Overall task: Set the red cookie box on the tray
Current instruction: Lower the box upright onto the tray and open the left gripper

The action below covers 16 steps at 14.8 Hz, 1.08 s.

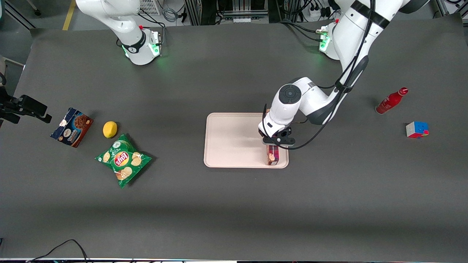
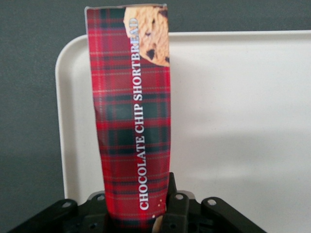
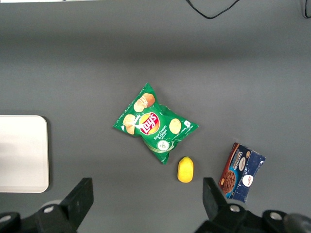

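Gripper [image 1: 276, 143] over tray [image 1: 226, 140], near edge, jaws clamped on red cookie box [image 2: 133, 121]. Placing step; next: lower, let go.

The front view looks steeply down over the whole surface [image 1: 234, 204], the left wrist view peers closely past its claw [image 2: 160, 216], and both share the tray [image 1: 226, 138].
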Available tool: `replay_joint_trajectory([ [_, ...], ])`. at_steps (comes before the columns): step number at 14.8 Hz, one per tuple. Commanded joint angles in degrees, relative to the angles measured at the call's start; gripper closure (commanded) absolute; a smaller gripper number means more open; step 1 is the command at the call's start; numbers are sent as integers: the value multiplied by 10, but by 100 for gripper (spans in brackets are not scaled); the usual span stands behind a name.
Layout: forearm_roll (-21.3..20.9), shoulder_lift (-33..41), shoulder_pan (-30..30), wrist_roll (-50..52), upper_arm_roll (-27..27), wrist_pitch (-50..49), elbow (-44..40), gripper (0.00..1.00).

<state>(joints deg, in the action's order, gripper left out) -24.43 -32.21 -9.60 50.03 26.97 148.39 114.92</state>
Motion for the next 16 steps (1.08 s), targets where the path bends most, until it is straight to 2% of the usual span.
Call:
replay_joint_trajectory([
  [1, -20, -8, -7, 20, -5, 5, -12, 75],
  [2, -20, -8, -7, 20, -5, 5, -13, 41],
  [4, -20, -8, -6, 20, -6, 5, -14, 8],
  [5, -20, -9, -6, 20, -6, 5, -14, 0],
  [16, -20, 6, -3, 15, -5, -5, -21, 0],
])
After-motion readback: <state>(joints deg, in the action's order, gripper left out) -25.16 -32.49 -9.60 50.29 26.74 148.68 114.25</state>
